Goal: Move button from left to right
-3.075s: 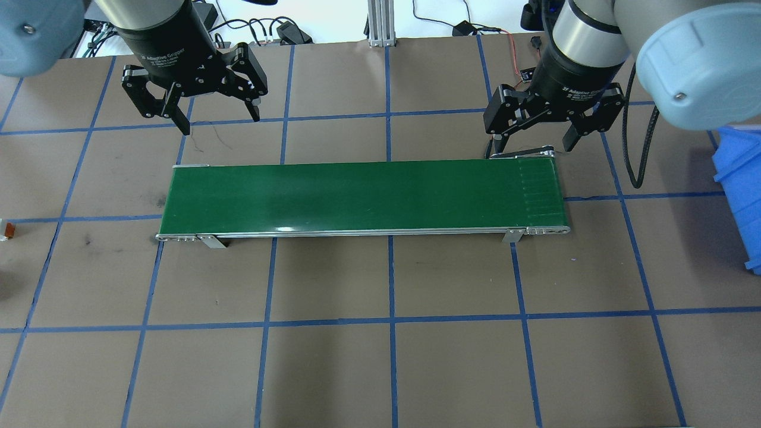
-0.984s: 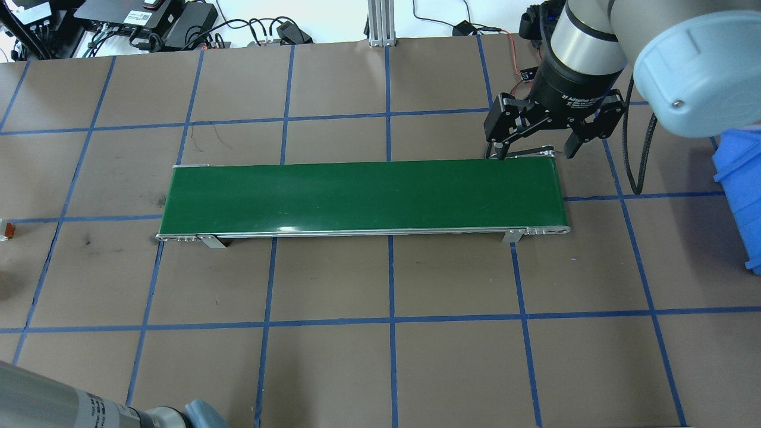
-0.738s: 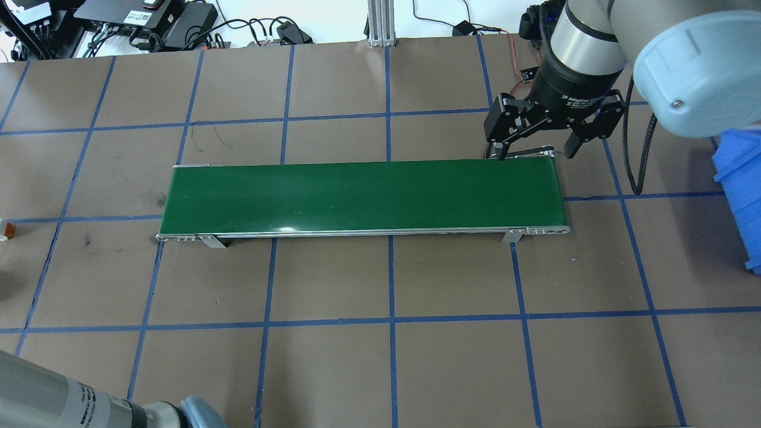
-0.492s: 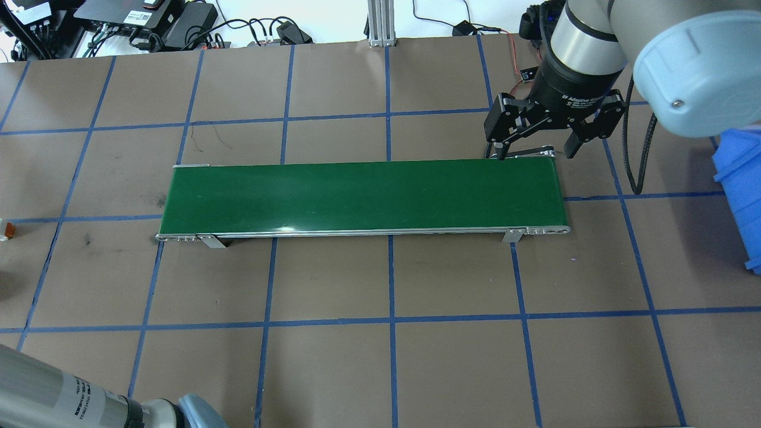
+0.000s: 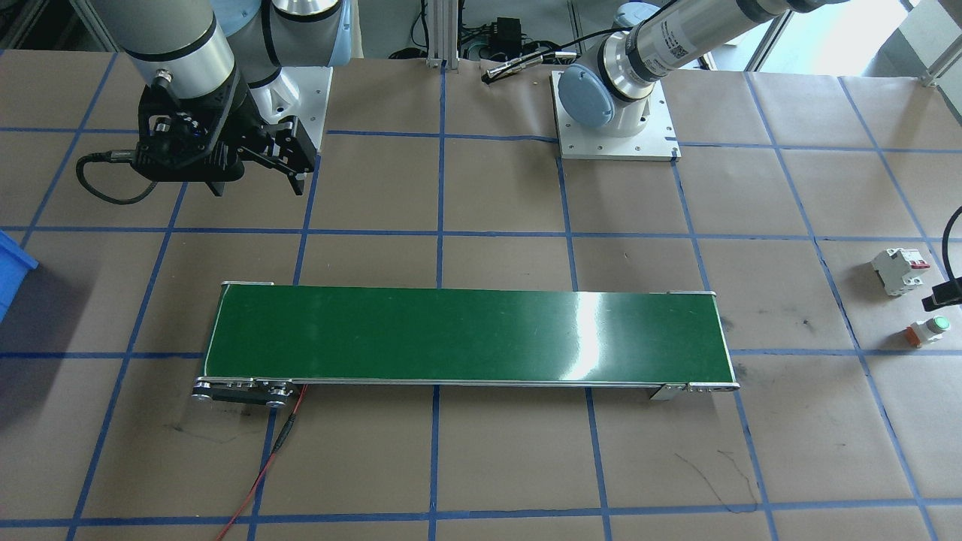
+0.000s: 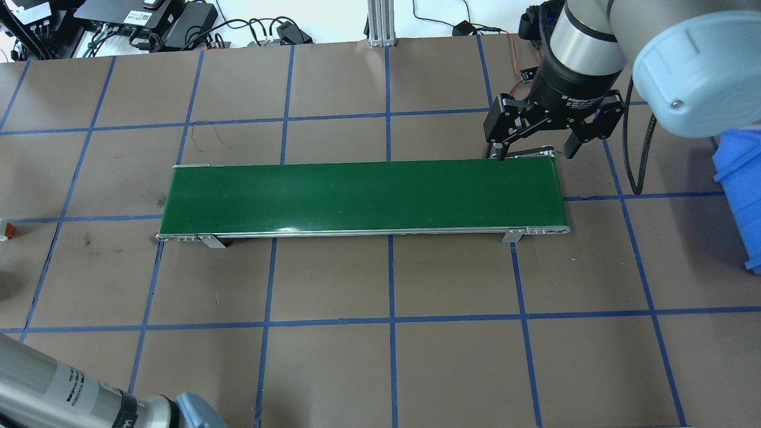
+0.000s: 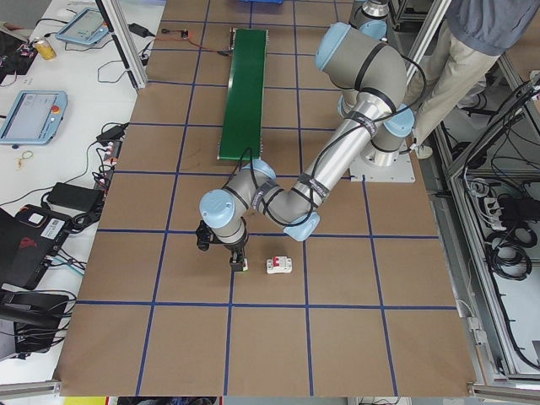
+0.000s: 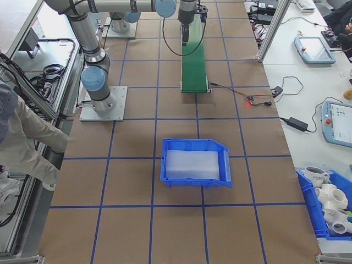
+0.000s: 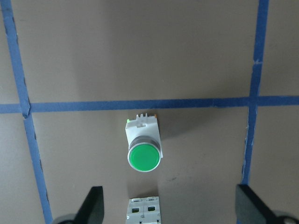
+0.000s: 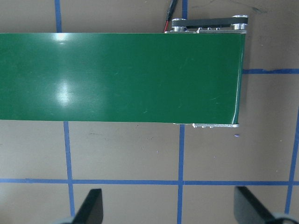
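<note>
- Button [image 9: 144,150], green cap up, lies on the brown paper of the table [image 5: 511,466] at the robot's left end, well apart from the conveyor belt [image 5: 466,338]; in the front-facing view it shows small near the right edge [image 5: 928,330], and in the overhead view only an orange-red scrap at the left edge [image 6: 6,229] is cut off by the frame
- Left gripper [image 9: 170,205] hangs over the button with its fingers [image 9: 93,204] spread wide and nothing between them; only the two dark tips enter the bottom of the wrist view, the rest is out of frame
- From the left side view the left arm's wrist [image 7: 221,228] covers most of that gripper, and the button beneath is too small to make out clearly
- White circuit breaker [image 5: 898,270] with red toggles sits just beside the button; in the left wrist view only its top edge [image 9: 144,211] shows, cut by the lower border
- Right gripper [image 6: 538,156] is spread open and empty above the far edge of the belt's right end
- Blue bin [image 8: 195,162] is whole only in the right side view; elsewhere it is clipped by the frame
</note>
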You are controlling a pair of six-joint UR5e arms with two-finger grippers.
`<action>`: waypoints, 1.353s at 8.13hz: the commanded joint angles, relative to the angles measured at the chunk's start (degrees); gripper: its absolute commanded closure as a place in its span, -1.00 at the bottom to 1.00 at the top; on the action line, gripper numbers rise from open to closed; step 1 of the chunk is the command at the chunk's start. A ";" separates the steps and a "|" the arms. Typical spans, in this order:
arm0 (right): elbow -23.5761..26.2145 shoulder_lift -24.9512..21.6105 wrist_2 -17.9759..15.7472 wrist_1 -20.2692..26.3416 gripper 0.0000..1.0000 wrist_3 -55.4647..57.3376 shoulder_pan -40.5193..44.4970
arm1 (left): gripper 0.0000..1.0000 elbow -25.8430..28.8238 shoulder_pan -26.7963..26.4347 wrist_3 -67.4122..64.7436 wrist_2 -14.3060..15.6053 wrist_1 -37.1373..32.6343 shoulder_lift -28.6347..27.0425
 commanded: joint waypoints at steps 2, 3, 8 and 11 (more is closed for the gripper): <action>0.00 0.00 0.00 0.01 -1.00 0.00 -0.08 | -1.00 -0.34 0.40 3.78 0.05 7.42 -2.71; 0.00 0.00 0.00 0.01 -1.00 0.00 0.01 | -1.00 -0.51 0.40 4.86 0.05 10.27 -3.68; 0.00 0.00 0.00 0.01 -1.00 0.00 -0.08 | -1.00 -0.78 0.40 2.41 -0.56 10.04 -4.39; 0.00 0.00 0.00 0.01 -1.00 0.00 -0.08 | -1.00 -0.87 0.40 2.41 -0.48 9.95 -4.39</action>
